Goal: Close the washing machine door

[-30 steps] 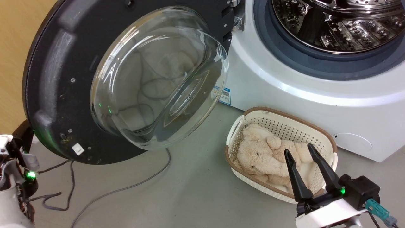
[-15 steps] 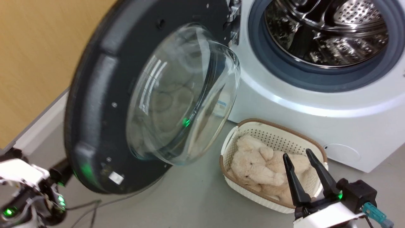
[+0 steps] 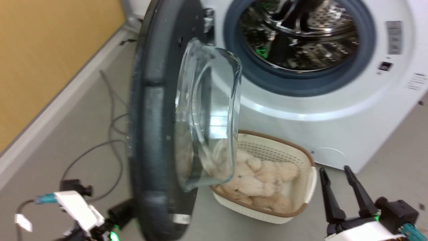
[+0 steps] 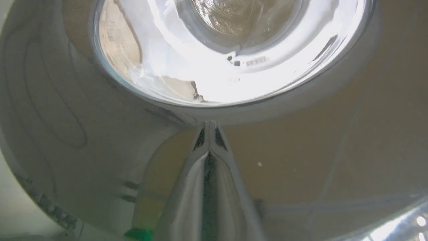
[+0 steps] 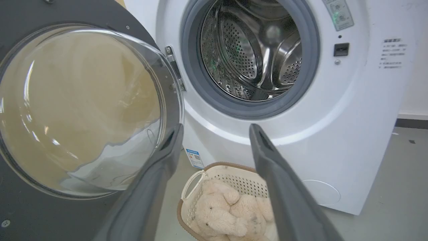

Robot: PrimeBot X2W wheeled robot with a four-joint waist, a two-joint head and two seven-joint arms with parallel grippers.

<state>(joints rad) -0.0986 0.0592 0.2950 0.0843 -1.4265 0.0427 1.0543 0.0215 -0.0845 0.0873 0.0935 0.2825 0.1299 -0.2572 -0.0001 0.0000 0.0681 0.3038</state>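
The washing machine door (image 3: 150,117) stands about half-open, its black rim nearly edge-on in the head view and its glass bowl (image 3: 209,113) bulging towards the washing machine (image 3: 334,127). The steel drum (image 3: 297,33) is exposed inside the grey gasket. My left gripper (image 4: 209,124) is shut, and its tips touch the door's outer face just below the window (image 4: 230,50). The left wrist (image 3: 78,211) shows behind the door's lower edge. My right gripper (image 3: 335,170) is open and holds nothing, low at the right, apart from the door; its own view looks between its fingers (image 5: 174,140) at the drum (image 5: 254,50).
A white basket (image 3: 309,180) with a beige plush toy (image 3: 264,184) sits on the floor before the machine, under the door's swing. Grey cables (image 3: 110,134) lie on the floor at the left. A yellow wall (image 3: 50,50) with a pale baseboard runs along the left.
The door has swung from wide open towards the machine, now edge-on to the head camera. My left arm followed behind it. The head view has also turned right.
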